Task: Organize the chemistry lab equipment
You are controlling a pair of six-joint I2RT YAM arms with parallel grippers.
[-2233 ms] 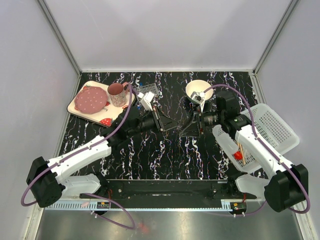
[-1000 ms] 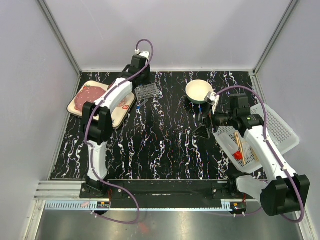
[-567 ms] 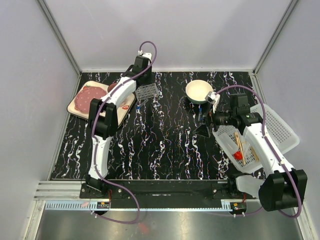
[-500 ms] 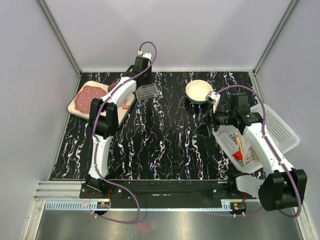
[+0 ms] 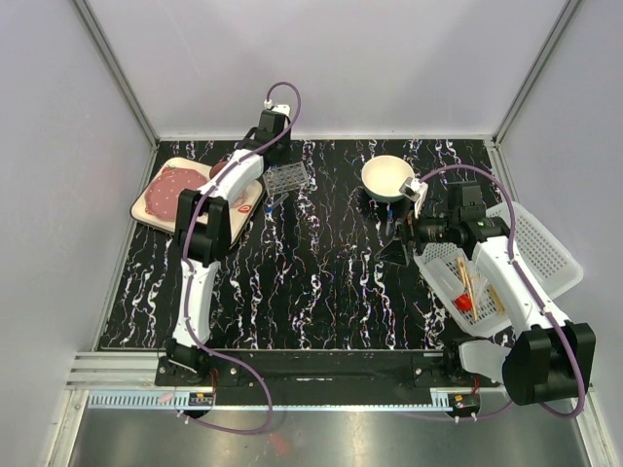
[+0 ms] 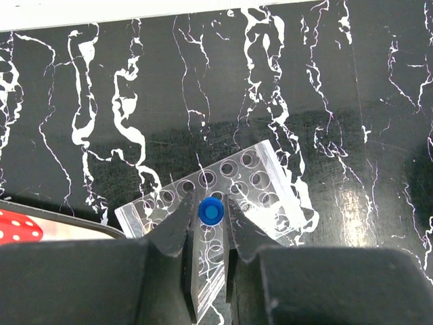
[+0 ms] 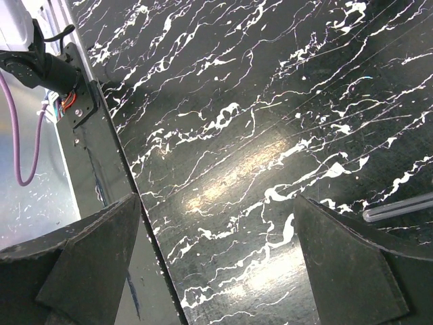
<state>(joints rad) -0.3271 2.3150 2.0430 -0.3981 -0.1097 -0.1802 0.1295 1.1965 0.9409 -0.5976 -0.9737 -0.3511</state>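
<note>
Between the fingertips of the left end effector (image 6: 210,215), a blue-capped tube (image 6: 212,210) is pinched above the clear rack (image 6: 265,181); the right end effector (image 7: 216,203) is spread wide.

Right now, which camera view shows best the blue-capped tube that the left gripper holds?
The left wrist view: the blue-capped tube shows plainly in the left gripper, above the clear rack. In the top view it is too small to make out. The right wrist view does not show it.
</note>
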